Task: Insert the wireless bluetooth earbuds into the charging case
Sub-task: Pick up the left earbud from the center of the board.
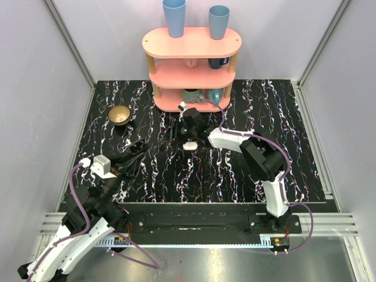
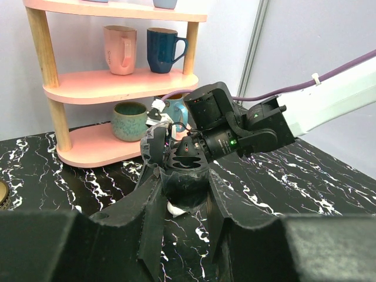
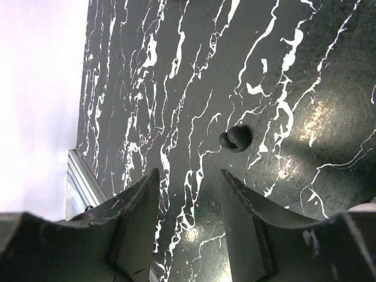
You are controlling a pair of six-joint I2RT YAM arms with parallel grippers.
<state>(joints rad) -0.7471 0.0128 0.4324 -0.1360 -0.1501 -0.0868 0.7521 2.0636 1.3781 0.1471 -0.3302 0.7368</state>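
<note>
1. Left gripper (image 1: 136, 154) low at near left of marble table (image 1: 305, 164), jaws closed on the dark charging case, pointing toward the centre.
2. White object (image 1: 190, 145) flat on the marble mid-table, further in than the left gripper. In left wrist view, only a white sliver (image 2: 175, 209) showing, past the case in the left fingers (image 2: 154, 217).
3. Right gripper (image 1: 181, 130) over the marble near the white object, jaws moderately apart and empty. Not touching the case.
4. Right wrist view: small dark rounded piece (image 3: 236, 139) on the marble beyond the fingertips, apart from both. Can't tell if earbud.
5. No white earbuds made out in any view.
6. Brown bowl (image 1: 120, 114) far left, apart from the case.
7. Pink shelf (image 1: 191, 69) at the back: mugs on lower tiers, two blue cups (image 1: 174, 17) on top.
</note>
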